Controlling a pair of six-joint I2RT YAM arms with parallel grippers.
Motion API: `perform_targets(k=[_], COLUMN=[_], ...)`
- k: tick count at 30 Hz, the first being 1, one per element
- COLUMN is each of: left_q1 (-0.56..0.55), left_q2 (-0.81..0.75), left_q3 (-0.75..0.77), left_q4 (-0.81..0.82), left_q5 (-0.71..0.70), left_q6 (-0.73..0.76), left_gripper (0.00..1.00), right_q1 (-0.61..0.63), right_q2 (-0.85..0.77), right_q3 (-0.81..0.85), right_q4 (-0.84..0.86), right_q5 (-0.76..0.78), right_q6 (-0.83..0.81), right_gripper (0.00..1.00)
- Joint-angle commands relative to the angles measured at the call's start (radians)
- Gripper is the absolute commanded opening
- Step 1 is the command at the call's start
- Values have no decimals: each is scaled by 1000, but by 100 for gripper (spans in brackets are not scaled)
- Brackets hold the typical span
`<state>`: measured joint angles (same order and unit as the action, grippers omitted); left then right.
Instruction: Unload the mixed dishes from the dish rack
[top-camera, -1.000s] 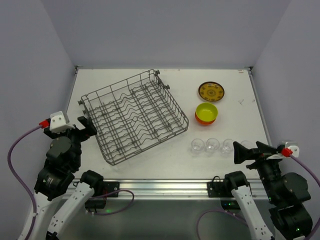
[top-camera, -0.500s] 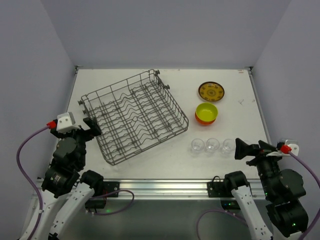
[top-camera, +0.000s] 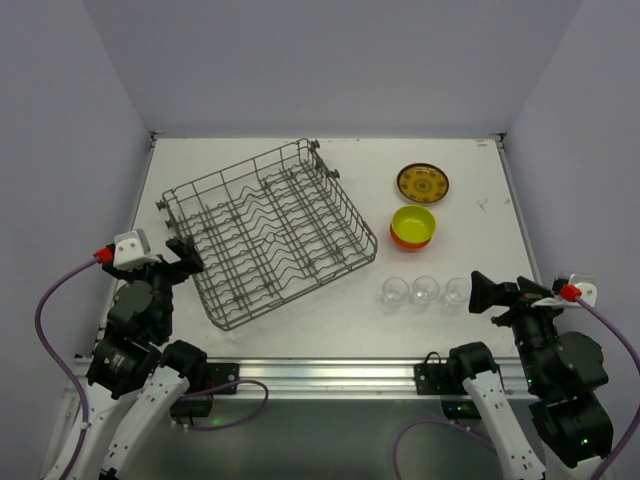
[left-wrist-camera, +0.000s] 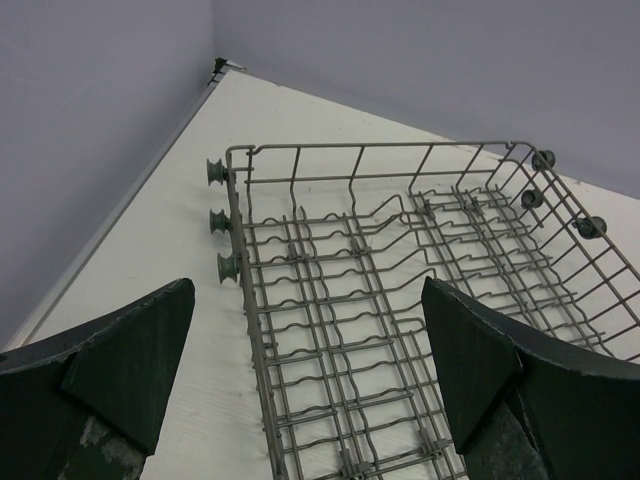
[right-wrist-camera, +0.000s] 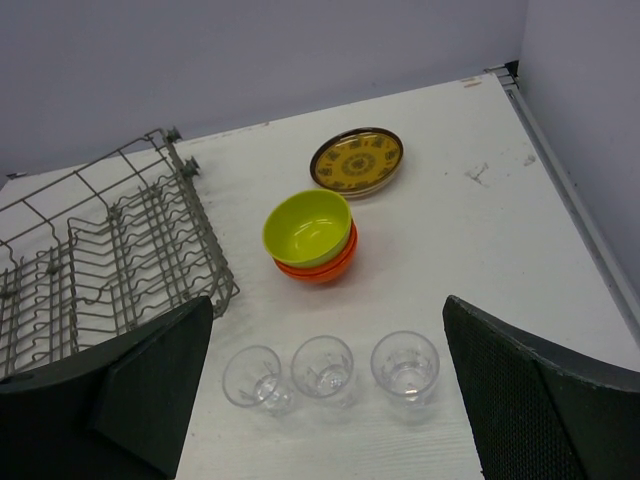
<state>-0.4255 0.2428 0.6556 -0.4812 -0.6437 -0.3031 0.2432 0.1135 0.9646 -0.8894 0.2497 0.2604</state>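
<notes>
Found dish rack (top-camera: 268, 232) empty, left of centre; noted lime-yellow bowl (top-camera: 413, 219) nested on orange bowl (top-camera: 410, 242), patterned plate (top-camera: 422, 183) farther, three glass cups (top-camera: 424, 291) nearer, all right of rack; observed left gripper (left-wrist-camera: 307, 300) and right gripper (right-wrist-camera: 328, 310) spread wide, holding nothing; judged unloading complete.

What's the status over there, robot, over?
Both jaws wide open, holding nothing. Dish rack empty. Patterned plate, lime-yellow bowl stacked on orange bowl, three glass cups set out right of it. Nothing in the way.
</notes>
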Motion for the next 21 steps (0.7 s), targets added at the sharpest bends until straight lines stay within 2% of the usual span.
perform_targets(k=[1,21], left_q1=[7,8], left_q2=[6,-5], left_q3=[-14,-28], left_q4=[59,67], left_q5=[-14,9], left_q6=[-4,1], left_gripper=[100,100], right_q1=[4,4], right_q2=[26,6], right_q3=[0,20], right_q4=[49,10], right_q5=[25,39], right_q6=[2,-20], right_gripper=[99,99])
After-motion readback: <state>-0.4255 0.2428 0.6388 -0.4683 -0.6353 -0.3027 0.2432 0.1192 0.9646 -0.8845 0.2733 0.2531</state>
